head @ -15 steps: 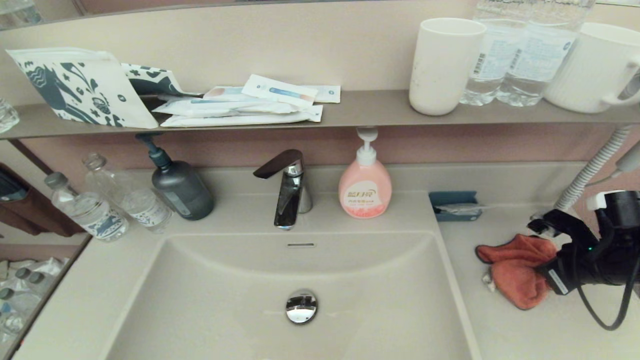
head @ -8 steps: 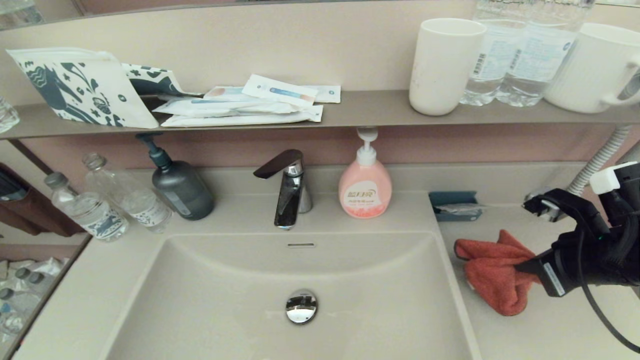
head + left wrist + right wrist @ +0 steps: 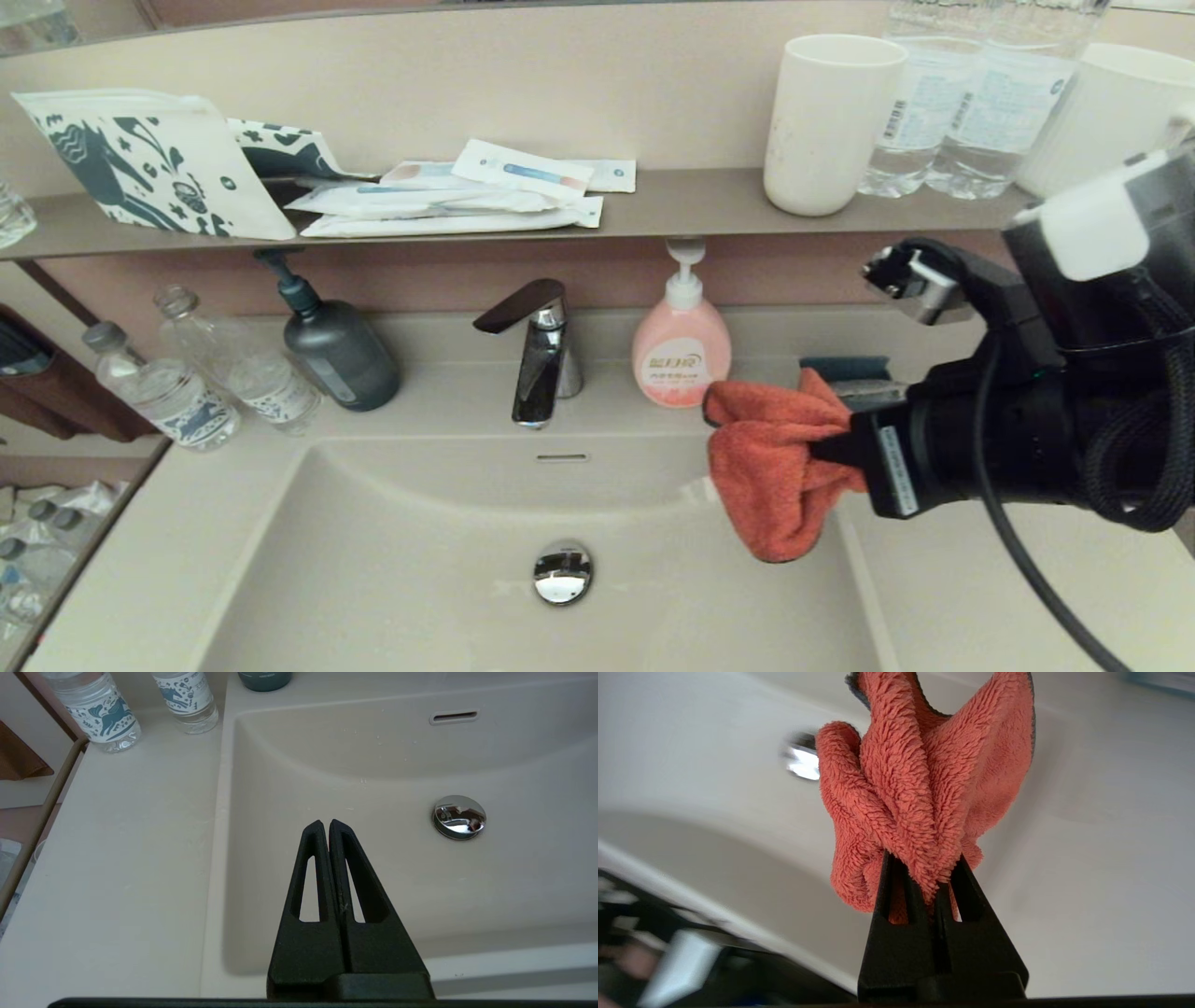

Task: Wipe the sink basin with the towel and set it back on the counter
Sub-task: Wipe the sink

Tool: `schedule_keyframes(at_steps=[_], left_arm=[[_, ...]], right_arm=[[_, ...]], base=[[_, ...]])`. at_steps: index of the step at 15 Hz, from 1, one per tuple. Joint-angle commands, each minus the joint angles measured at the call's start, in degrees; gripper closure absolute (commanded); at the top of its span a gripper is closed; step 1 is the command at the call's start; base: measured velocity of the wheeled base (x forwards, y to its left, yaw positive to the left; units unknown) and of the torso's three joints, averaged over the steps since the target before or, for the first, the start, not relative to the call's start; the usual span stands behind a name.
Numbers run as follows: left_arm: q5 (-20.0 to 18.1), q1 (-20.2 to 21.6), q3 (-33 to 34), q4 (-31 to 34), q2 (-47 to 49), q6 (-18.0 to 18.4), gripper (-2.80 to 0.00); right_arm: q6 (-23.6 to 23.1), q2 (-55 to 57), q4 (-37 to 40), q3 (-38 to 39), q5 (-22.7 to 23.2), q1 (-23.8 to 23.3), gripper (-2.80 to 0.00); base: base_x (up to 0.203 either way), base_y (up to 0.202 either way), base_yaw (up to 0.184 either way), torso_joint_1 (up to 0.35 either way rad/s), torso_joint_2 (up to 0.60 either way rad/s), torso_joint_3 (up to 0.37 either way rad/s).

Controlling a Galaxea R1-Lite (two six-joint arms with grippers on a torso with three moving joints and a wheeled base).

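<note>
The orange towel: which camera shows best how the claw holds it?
The right wrist view: the right claw pinches the towel bunched between its fingertips. The head view shows it dangling over the sink basin. The left wrist view misses it.

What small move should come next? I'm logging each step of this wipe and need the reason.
Probably lower the towel onto the basin floor. The right gripper is shut on it and holds it bunched in the air above the basin's right side, near the drain plug, not touching the surface, so no wiping can start. The left gripper hangs shut over the basin's left part.
</note>
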Motion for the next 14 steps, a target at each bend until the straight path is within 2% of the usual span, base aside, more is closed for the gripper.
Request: schedule_keyframes(at_steps=[1, 2, 4, 7, 9, 11, 14], left_arm=[[0.04, 0.02, 0.00, 0.02, 0.09, 0.02, 0.00], [0.02, 0.02, 0.00, 0.02, 0.09, 0.07, 0.00], [0.04, 0.08, 0.00, 0.02, 0.09, 0.01, 0.00], [0.04, 0.00, 0.00, 0.02, 0.09, 0.07, 0.00], [0.01, 0.06, 0.00, 0.02, 0.09, -0.02, 0.00], [-0.04, 0.02, 0.00, 0.02, 0.09, 0.05, 0.00], [0.03, 0.09, 0.00, 0.02, 0.09, -0.01, 0.00]], right_arm=[[3.63, 6.04, 0.12, -3.16, -3.09, 5.88, 0.00], [6.63, 9.26, 0.10, -4.00, -5.60, 8.75, 0.00], [12.95, 15.01, 0.00, -4.69, -8.36, 11.51, 0.00], [22.02, 21.89, -0.71, -5.02, -9.34, 13.37, 0.00], [27.31, 26.30, -0.84, -5.04, -9.68, 16.46, 0.00], [30.98, 31.13, -0.83, -5.05, -10.69, 19.22, 0.00], [32.75, 39.03, -4.54, -5.18, -14.79, 20.52, 0.00]], base=[[0.000, 0.000, 0.000, 0.000, 0.00, 0.000], [0.000, 0.000, 0.000, 0.000, 0.00, 0.000], [0.000, 0.000, 0.000, 0.000, 0.00, 0.000], [0.000, 0.000, 0.000, 0.000, 0.00, 0.000], [0.000, 0.000, 0.000, 0.000, 0.00, 0.000], [0.000, 0.000, 0.000, 0.000, 0.00, 0.000], [0.000, 0.000, 0.000, 0.000, 0.00, 0.000]])
